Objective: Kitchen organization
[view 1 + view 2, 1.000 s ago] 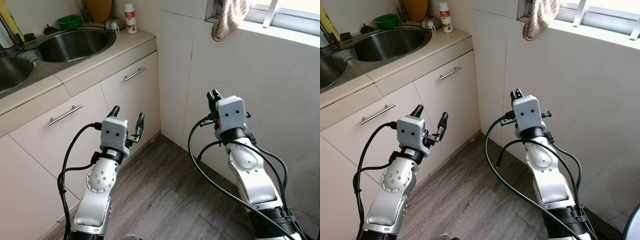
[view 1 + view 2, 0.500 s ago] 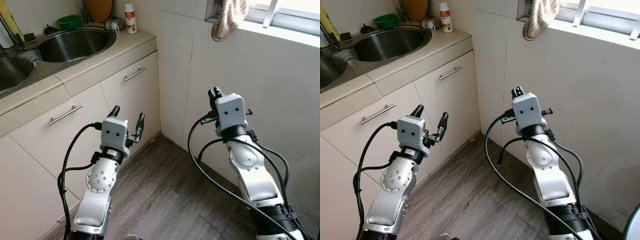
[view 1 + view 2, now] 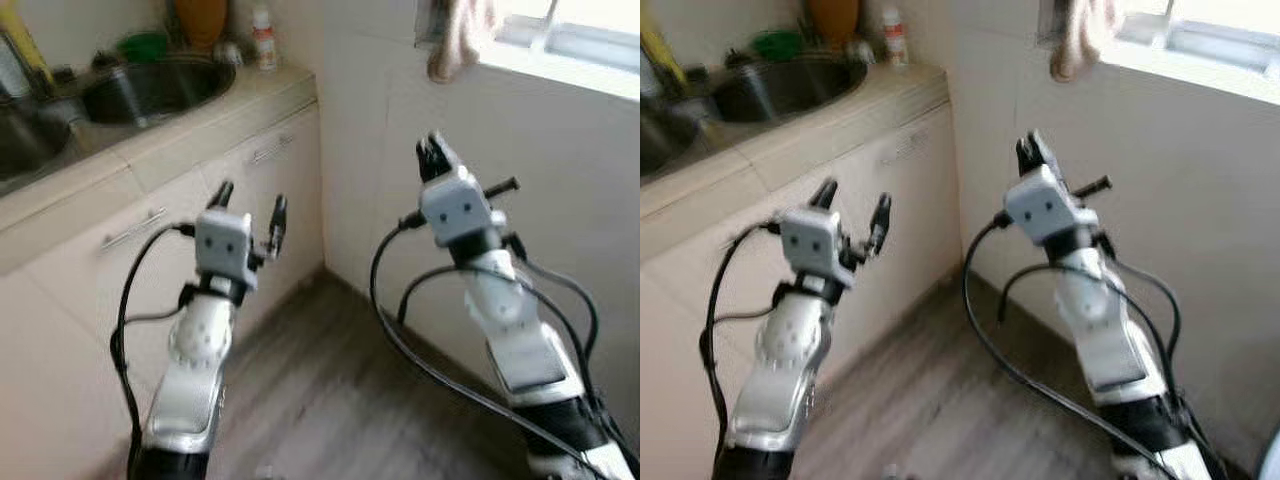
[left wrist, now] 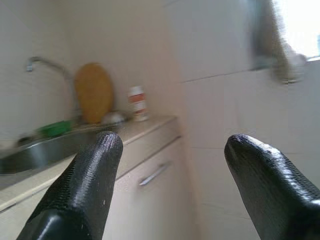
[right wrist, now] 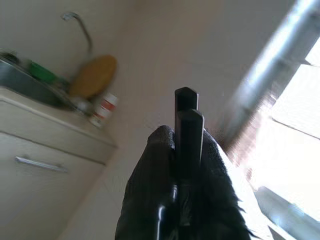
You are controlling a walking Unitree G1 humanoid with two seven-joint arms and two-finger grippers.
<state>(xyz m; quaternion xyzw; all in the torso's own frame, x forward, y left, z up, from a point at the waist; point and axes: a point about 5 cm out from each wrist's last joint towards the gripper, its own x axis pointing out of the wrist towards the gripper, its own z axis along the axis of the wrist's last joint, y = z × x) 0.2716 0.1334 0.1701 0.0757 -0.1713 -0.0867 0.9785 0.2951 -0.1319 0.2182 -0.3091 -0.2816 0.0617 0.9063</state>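
Risk first. Both head views are smeared, so you are working with a moving camera; any reach you start now goes out on a poor fix of where things stand. The right claw point(image 3: 432, 152) is raised in the centre right of the frame, near the tiled wall point(image 3: 560, 190), with its cable looping low beside the arm; a swing toward the corner could, in my judgement, scrape the tile or snag that cable. The left claw point(image 3: 250, 200) sits left of centre, in front of the cabinet doors point(image 3: 270, 190), and a forward step could knock it into a door handle point(image 3: 265, 152).

Claw state: left claw spread wide, fingers point(image 4: 80, 185) well apart, nothing between them. Right claw pressed together, fingers point(image 5: 187, 130) closed on a dark, narrow object.

Task things, upper left of the frame, well away from both claws:
- Bench point(image 3: 200, 125): pale top, running into the corner.
- Sink point(image 3: 150, 88): steel basin, dark inside.
- White bottle point(image 3: 264, 38) with a red band, upright at the back near the corner.
- Green bowl point(image 3: 143, 45) behind the sink, beside an orange-brown board point(image 4: 93, 92) leaning on the wall.
- Cloth point(image 3: 455, 40) hanging at the window ledge, upper right.

Details of the small items too blurred to record.
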